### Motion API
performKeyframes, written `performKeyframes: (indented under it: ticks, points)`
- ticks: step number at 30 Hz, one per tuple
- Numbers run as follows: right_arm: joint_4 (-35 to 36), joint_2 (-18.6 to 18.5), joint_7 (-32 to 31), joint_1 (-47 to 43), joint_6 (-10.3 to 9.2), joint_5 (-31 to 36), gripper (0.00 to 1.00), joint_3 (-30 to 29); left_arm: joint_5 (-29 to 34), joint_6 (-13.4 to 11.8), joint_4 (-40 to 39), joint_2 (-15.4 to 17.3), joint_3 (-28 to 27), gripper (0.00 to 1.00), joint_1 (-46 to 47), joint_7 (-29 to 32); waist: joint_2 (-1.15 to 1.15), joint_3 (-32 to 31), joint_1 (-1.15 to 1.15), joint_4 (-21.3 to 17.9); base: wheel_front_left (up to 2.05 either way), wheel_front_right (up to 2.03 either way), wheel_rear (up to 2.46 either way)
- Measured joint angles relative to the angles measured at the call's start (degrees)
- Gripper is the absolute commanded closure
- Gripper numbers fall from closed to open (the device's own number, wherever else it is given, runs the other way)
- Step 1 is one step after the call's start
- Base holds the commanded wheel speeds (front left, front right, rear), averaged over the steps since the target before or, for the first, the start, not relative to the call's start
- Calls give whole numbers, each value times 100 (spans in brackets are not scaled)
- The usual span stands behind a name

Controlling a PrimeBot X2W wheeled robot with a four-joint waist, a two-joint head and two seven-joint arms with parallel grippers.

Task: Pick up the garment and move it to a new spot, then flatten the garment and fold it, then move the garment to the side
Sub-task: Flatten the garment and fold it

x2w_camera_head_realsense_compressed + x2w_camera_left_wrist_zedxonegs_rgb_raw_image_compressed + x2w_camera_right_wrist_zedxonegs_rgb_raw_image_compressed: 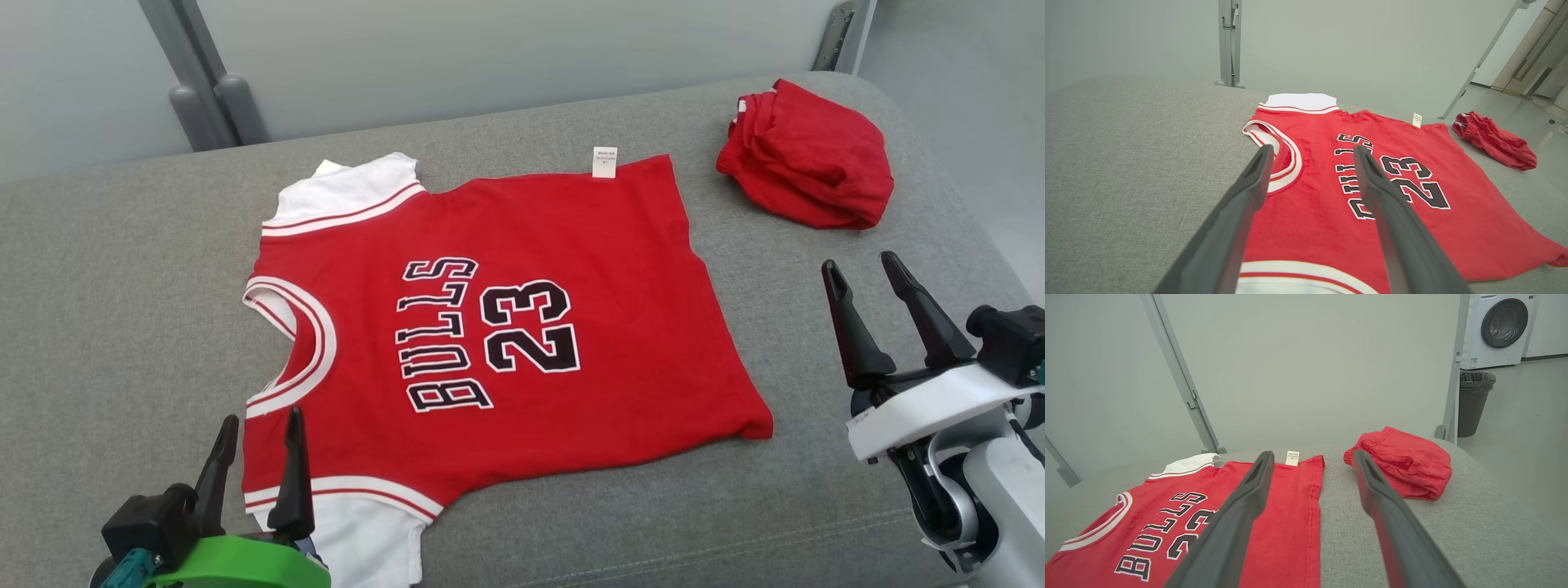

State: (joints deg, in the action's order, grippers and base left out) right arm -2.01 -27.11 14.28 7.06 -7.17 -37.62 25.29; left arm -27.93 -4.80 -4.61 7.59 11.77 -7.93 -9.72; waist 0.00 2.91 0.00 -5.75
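Surface: grey padded cushion [122, 343] with a rounded far right corner; it carries both pieces of clothing.
Jersey [522, 343]: red with white sleeves, spread flat at the middle of the surface. The neckline points to the left edge and the hem to the right edge. One white sleeve lies toward the far edge, the other at the near edge. Black lettering "BULLS 23" faces up.
Tag [604, 162]: small and white, sticking out past the jersey's far side near the hem.
Red bundle [808, 155]: crumpled red cloth at the far right corner, well apart from the jersey.
Left gripper [263, 416]: at the near edge, fingers spread wide and holding nothing. In the head view only the right finger's tip overlaps the jersey's near shoulder, just above the near sleeve — whether it touches the cloth cannot be told.
Right gripper [860, 264]: near the right edge, fingers spread wide and holding nothing. It stands apart from the jersey's hem, and the bundle lies beyond its tips.
Background: a washing machine [1502, 328] and a dark bin [1475, 402] stand on the floor beyond the surface's far right corner.
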Motion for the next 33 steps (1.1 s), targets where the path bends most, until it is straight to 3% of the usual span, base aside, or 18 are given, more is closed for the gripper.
performKeyframes:
  ticks: [11, 23, 33]
  points:
    - [47, 142, 7, -294, -1, 188, 0, -268, 4, 0, 254, 1, 129, 0, -29, 19, 0, 58, 0, 93, 0, 0, 0]
    - [44, 188, 7, -414, -1, 248, 0, -508, -16, 9, 579, 78, 142, 0, -401, 263, 0, 291, 0, 458, 0, 0, 0]
    - [82, 182, 8, -395, -1, 375, 0, -582, -399, 314, 688, 158, 310, 0, -683, 672, 0, 538, 0, 798, 0, 0, 0]
